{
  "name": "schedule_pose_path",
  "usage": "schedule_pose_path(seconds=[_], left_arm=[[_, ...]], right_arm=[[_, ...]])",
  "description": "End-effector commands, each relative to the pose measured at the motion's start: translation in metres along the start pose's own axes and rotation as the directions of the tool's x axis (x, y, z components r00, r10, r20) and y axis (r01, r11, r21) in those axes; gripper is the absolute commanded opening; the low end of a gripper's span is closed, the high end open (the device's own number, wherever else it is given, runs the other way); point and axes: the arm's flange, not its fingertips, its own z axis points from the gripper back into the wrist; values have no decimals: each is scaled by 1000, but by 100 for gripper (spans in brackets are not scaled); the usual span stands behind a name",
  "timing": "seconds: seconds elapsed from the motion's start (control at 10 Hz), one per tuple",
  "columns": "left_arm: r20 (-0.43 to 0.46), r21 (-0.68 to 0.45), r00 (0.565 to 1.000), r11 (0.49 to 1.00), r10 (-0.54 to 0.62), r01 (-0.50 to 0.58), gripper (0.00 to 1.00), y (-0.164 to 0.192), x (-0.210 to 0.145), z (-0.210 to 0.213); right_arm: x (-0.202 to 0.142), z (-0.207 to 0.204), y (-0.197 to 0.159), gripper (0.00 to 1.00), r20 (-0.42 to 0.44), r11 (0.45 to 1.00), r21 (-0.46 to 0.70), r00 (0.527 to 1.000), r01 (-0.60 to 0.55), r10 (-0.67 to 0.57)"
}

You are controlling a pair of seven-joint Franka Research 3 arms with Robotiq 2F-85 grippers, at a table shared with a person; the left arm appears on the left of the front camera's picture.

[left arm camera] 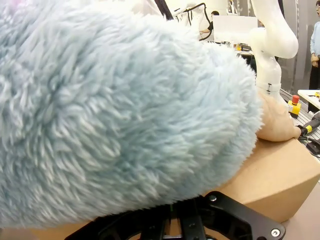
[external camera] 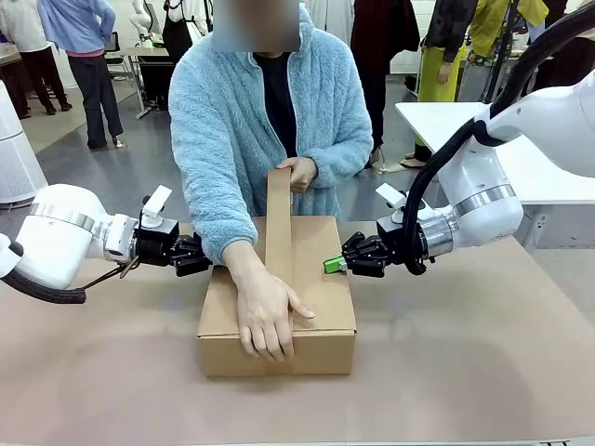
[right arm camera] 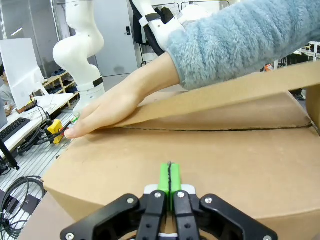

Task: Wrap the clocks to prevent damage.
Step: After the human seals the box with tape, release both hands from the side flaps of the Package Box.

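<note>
centre: cardboard box [external camera: 276, 311] + person's forearm [external camera: 244, 267] block | table [external camera: 483, 362] sides: free

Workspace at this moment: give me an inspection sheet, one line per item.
Surface: brown table, bare around the box.
Job's things: cardboard box at the middle; a strip of brown tape is pulled up off it, held at its top by the person's hand; their other hand presses flat on the box top. Clocks: nothing seen.
Clutter: nothing seen.
Grippers: left gripper at the box's left side, behind the person's sleeve, shut. Right gripper at the box's right side, green pads shut together, holding nothing.
Cables: black hose along the right arm.
Surroundings: white table behind, people standing farther off.
</note>
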Motion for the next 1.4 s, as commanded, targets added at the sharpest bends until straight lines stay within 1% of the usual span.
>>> schedule_pose_path(seconds=[0.0,1.3], left_arm=[[0,14,1000,1000,1,-1,1,1,-1,-3],[0,14,1000,1000,1,-1,1,1,-1,-3]], right_arm=[[-5,-2,2,1,-3,1000,-21,1000,7,-7],[-5,-2,2,1,-3,1000,-21,1000,7,-7]])
